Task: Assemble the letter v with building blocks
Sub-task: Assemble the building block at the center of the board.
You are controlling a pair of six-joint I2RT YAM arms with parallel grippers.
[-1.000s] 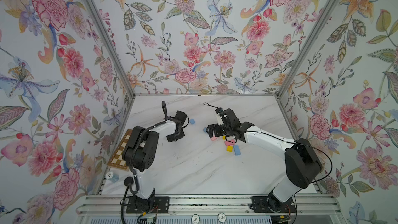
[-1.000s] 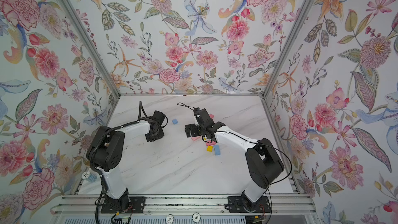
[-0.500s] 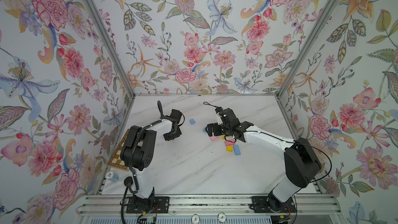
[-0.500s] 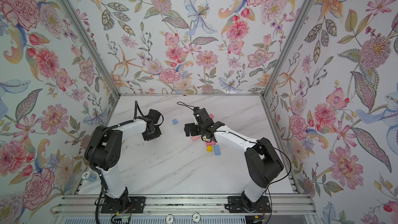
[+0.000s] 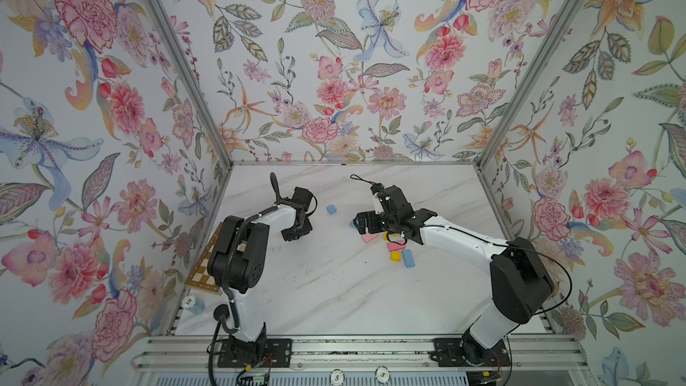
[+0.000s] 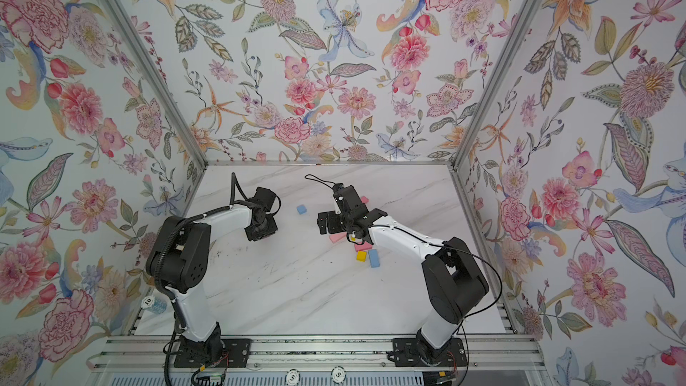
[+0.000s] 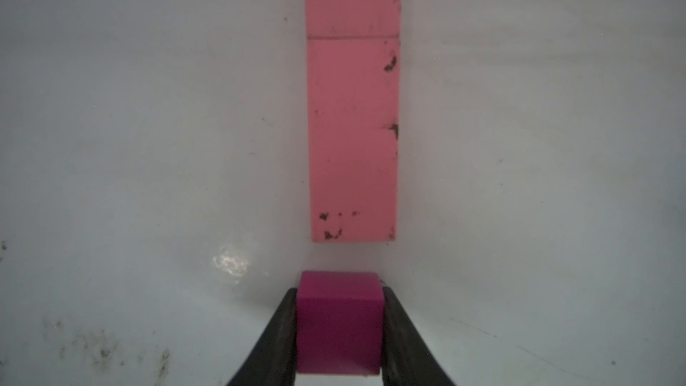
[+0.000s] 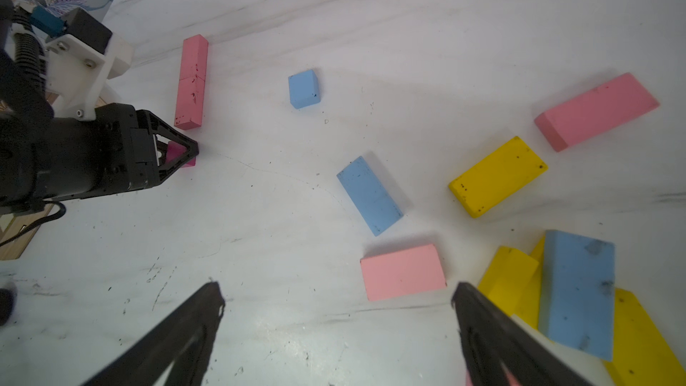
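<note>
The white marble-look bench (image 5: 334, 291) is lying mostly bare in both top views. Its whole near half, between my two arm bases, is giving open room. A brown-and-cream checkered board (image 5: 202, 272) is sitting at the bench's left edge, partly hidden under my left arm.

A row of two pastel pink oblong bricks (image 7: 352, 135) is lying end to end, short ends touching and long edges flush. Bare bench is showing along both of its long sides.

By my right arm, a heap of yellow bricks (image 8: 506, 276) is carrying a tilted light blue oblong brick (image 8: 577, 291). Around the heap, each lying apart from the rest, are:
- a long pink brick (image 8: 595, 111)
- a yellow oblong brick (image 8: 497, 176)
- a second light blue oblong brick (image 8: 369, 196)
- a shorter pink brick (image 8: 402, 272)

A light blue square brick (image 5: 331, 209) is lying alone, well apart, between the two arms.

My right fingers (image 8: 493, 339) are standing spread wide over bare bench, gripping nothing. The shorter pink brick is lying just ahead of their tips, and the heap is crowding one side.

My left fingers (image 7: 284, 328) are pinching the small magenta square block (image 7: 339, 328) by two opposite sides. The block is sitting nearly in line with the pink row, with a narrow strip of bare bench between it and the row's near end. I cannot tell whether it is touching the bench.
</note>
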